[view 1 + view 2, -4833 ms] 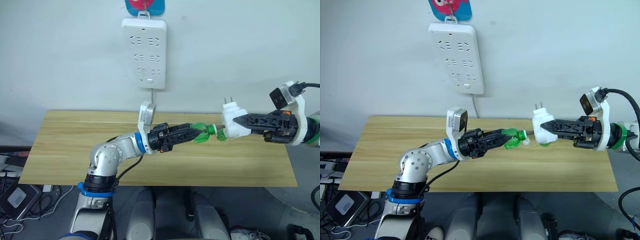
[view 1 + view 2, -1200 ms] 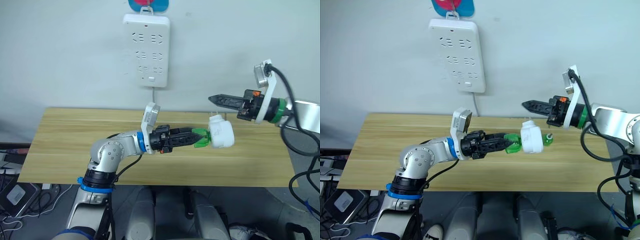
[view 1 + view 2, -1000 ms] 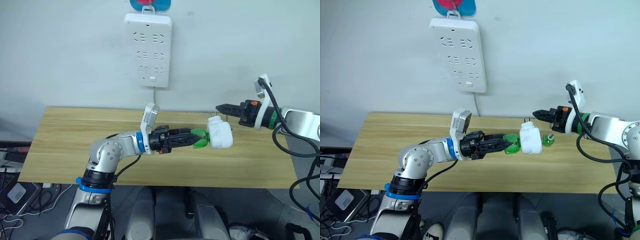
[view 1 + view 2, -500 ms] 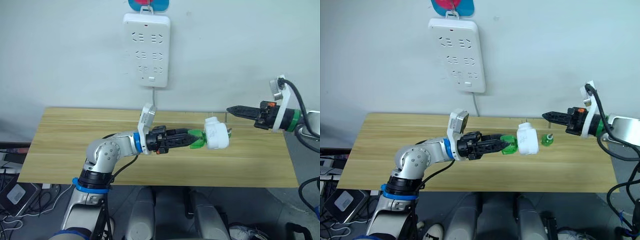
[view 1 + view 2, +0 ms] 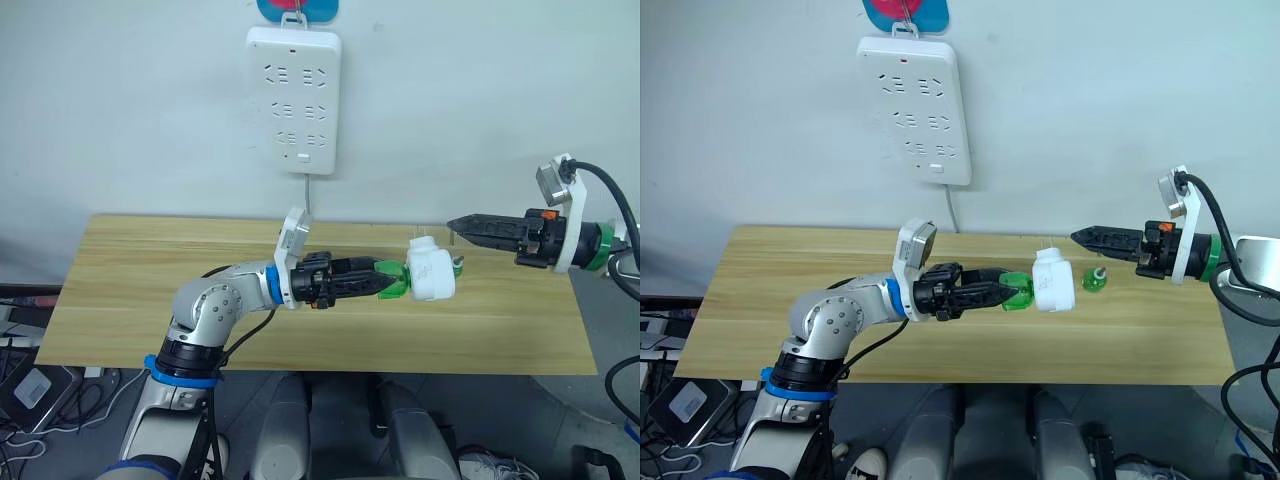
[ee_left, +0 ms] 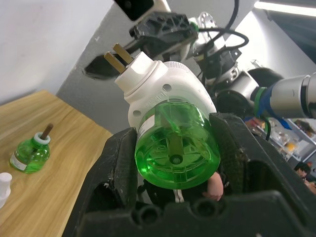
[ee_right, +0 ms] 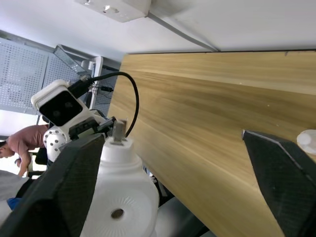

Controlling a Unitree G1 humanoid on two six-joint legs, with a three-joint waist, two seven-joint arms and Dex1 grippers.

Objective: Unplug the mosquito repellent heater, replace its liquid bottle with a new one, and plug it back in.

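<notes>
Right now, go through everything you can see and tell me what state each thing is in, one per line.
mosquito repellent heater: unplugged, held in the air, green bottle fitted.
green bottle: clamped in the left gripper.
right gripper: open, holding nothing, apart from the heater.
spare green bottle: upright on the table, uncapped.
power strip: on the wall, sockets free.

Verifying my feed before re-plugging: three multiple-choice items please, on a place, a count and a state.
1. Where is the loose small green plastic wick bottle? A) standing on the wooden table B) on the floor C) on a shelf
2. How many metal prongs has the white rounded plastic heater? A) one B) two C) three
3. The right hand is: A) open, empty B) shut on the heater C) shut on a cap
Key: 1 A, it stands on the wood; 2 B, a pair shows; 3 A, its fingers are spread apart.
</notes>
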